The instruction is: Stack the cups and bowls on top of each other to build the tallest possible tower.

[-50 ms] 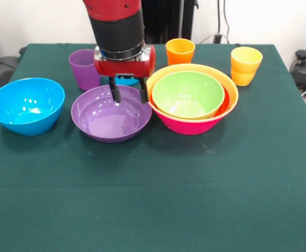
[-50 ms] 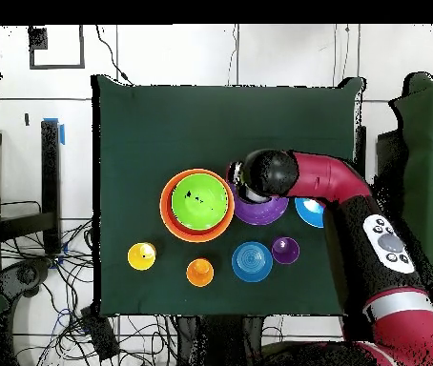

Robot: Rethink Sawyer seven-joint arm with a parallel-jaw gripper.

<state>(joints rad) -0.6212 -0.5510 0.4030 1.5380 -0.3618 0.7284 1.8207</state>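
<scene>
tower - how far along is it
Started: the tower has the green bowl nested inside orange and pink bowls. In hand: the open tool hovers above the purple bowl's near right rim, nothing gripped. Left: the large blue bowl and the cups.

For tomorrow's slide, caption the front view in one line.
Open hand over the purple bowl, beside the tower topped by a green bowl.

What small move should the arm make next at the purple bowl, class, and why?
Probably move away toward the tower, still open. The gripper hangs open with its fingers above the purple bowl, holding nothing. The bowl sits alone on the table, right beside the tower with the green bowl on top.
</scene>
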